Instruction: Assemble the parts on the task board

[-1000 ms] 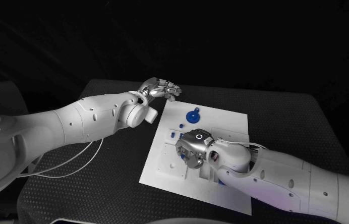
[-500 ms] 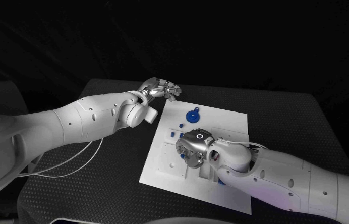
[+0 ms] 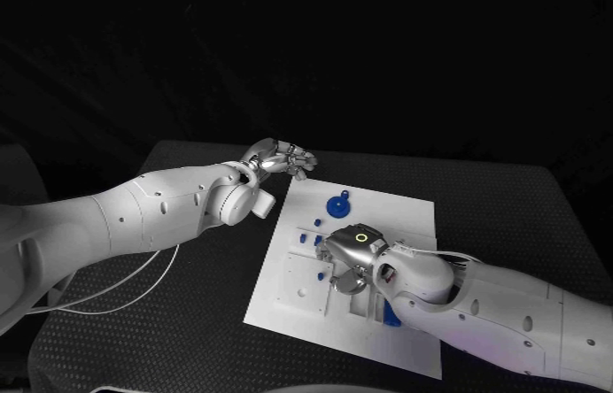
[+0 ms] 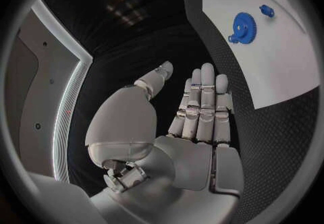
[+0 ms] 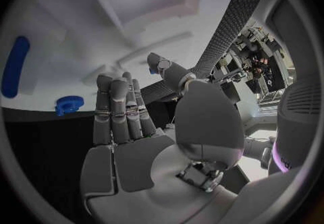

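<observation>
So the blue gear point(image 3: 338, 204) sat flat near the far edge of the task board point(image 3: 402, 211), with a tiny blue part point(image 3: 346, 190) just beyond it, and from my right hand point(image 3: 347, 258) the gear lay at about 12 o'clock, a short way off across bare plate. That made neither hand clearly the nearer one; my left hand point(image 3: 283, 157) hung off the board's far-left corner over the black table point(image 3: 511, 198), at roughly 10 o'clock from the gear. Both hands were empty with fingers straight and close together in the wrist views. A long blue piece point(image 3: 387, 315) lay at 5 o'clock from the right hand, its long axis running roughly near-to-far. The board's sunken recess point(image 5: 145, 0) looked empty to me; a few small blue parts point(image 3: 306, 234) sat at the right hand's 10 o'clock.
</observation>
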### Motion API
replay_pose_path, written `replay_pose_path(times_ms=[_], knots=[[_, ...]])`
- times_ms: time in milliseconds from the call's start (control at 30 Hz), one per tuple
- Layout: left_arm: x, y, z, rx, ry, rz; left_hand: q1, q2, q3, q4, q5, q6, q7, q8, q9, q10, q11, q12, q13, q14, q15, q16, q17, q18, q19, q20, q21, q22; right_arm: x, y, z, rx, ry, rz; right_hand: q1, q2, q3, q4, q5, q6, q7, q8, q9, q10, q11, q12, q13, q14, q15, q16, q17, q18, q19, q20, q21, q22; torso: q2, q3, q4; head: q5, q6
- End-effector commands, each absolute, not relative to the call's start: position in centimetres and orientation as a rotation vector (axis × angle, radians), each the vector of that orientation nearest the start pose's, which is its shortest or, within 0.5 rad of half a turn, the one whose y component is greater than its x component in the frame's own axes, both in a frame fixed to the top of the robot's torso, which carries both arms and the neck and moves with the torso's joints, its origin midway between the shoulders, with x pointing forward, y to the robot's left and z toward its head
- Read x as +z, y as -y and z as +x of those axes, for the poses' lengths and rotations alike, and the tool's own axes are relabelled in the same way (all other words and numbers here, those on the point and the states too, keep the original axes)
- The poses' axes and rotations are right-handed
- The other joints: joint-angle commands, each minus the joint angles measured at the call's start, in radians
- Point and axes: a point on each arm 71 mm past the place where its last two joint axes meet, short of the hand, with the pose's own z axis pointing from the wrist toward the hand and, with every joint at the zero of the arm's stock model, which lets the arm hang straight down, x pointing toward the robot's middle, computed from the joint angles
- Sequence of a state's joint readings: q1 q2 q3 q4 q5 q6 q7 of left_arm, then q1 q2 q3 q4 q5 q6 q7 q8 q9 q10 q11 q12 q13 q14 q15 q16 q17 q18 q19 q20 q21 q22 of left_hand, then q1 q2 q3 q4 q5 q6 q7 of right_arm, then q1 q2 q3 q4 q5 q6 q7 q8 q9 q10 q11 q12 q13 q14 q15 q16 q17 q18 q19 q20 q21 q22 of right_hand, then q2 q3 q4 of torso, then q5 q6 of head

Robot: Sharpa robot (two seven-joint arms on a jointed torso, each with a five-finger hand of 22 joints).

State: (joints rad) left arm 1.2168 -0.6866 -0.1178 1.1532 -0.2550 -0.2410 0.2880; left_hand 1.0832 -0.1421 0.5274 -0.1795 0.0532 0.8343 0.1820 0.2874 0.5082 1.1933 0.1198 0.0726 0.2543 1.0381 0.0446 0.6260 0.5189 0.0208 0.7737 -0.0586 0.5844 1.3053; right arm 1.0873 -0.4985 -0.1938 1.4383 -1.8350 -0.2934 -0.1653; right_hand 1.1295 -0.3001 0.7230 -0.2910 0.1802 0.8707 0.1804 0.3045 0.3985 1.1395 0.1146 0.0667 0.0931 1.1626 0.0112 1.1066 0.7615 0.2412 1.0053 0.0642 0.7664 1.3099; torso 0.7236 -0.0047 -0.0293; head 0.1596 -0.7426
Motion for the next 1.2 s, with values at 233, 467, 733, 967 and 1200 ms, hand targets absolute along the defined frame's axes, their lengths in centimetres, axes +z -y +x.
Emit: replay_pose_path(times_ms=[233,467,733,967,1200], knots=[[-21.9,-24.1,54.4,-1.244,-1.59,-0.908,-0.006,0.0,0.001,0.005,0.001,-0.007,-0.001,0.007,-0.001,-0.009,-0.001,-0.001,-0.001,-0.003,0.001,-0.006,0.002,0.019,-0.001,0.005,-0.006,0.001,-24.5,6.8,42.8,0.718,-1.587,-0.612,-0.007,-0.001,0.0,0.007,-0.005,0.031,-0.016,0.021,0.01,0.043,-0.01,0.027,0.009,0.012,-0.019,0.008,0.003,0.021,0.01,0.0,0.002,0.017,0.0,0.0,-0.0022,-0.01,0.009],[-22.0,-24.3,54.4,-1.24,-1.589,-0.909,-0.004,0.001,0.002,0.004,0.002,-0.007,-0.001,0.007,-0.001,-0.009,-0.001,-0.001,-0.001,-0.002,0.001,-0.006,0.003,0.02,-0.001,0.004,-0.006,0.002,-21.3,10.1,43.6,0.739,-1.58,-0.528,-0.011,0.002,0.018,0.021,-0.024,0.058,-0.028,0.038,0.018,0.094,-0.029,0.051,0.019,0.045,-0.038,0.013,0.003,0.021,0.041,-0.014,0.012,0.016,0.0,0.0006,-0.0009,-0.023,0.015],[-21.9,-24.0,54.4,-1.255,-1.591,-0.902,-0.002,-0.001,0.002,0.003,0.002,-0.008,-0.001,0.008,-0.002,-0.009,-0.001,0.0,-0.001,-0.002,0.001,-0.007,0.005,0.02,-0.001,0.005,-0.007,0.003,-21.2,13.8,45.2,0.617,-1.654,-0.54,-0.04,0.002,-0.014,0.011,-0.037,0.051,-0.031,0.034,0.015,0.079,-0.025,0.039,0.018,0.045,-0.035,0.006,0.001,0.02,0.036,-0.015,0.011,0.017,-0.002,0.0009,-0.0032,-0.027,0.02],[-22.0,-24.1,54.4,-1.254,-1.591,-0.902,-0.002,0.0,0.002,0.004,0.002,-0.008,-0.001,0.008,-0.002,-0.009,-0.001,0.0,-0.001,-0.002,0.001,-0.007,0.005,0.02,-0.001,0.005,-0.007,0.003,-22.2,14.9,45.8,0.564,-1.71,-0.559,-0.069,0.001,-0.087,0.004,-0.092,0.02,-0.043,0.02,0.008,0.032,-0.007,0.012,0.009,0.019,-0.017,-0.003,0.004,0.021,0.017,-0.009,0.001,0.016,0.002,0.0036,-0.0018,-0.028,0.019],[-22.0,-24.2,54.4,-1.252,-1.589,-0.902,-0.003,0.0,0.001,0.004,0.002,-0.008,-0.001,0.009,-0.002,-0.01,0.0,0.0,-0.001,-0.002,0.001,-0.008,0.006,0.02,-0.001,0.005,-0.007,0.004,-23.6,15.5,46.0,0.537,-1.766,-0.575,-0.091,0.003,-0.136,0.007,-0.065,0.01,-0.054,0.018,0.006,0.011,0.001,0.006,0.005,0.005,-0.009,-0.003,0.008,0.021,0.007,-0.003,-0.004,0.017,0.001,0.0012,0.0008,-0.027,0.014]])
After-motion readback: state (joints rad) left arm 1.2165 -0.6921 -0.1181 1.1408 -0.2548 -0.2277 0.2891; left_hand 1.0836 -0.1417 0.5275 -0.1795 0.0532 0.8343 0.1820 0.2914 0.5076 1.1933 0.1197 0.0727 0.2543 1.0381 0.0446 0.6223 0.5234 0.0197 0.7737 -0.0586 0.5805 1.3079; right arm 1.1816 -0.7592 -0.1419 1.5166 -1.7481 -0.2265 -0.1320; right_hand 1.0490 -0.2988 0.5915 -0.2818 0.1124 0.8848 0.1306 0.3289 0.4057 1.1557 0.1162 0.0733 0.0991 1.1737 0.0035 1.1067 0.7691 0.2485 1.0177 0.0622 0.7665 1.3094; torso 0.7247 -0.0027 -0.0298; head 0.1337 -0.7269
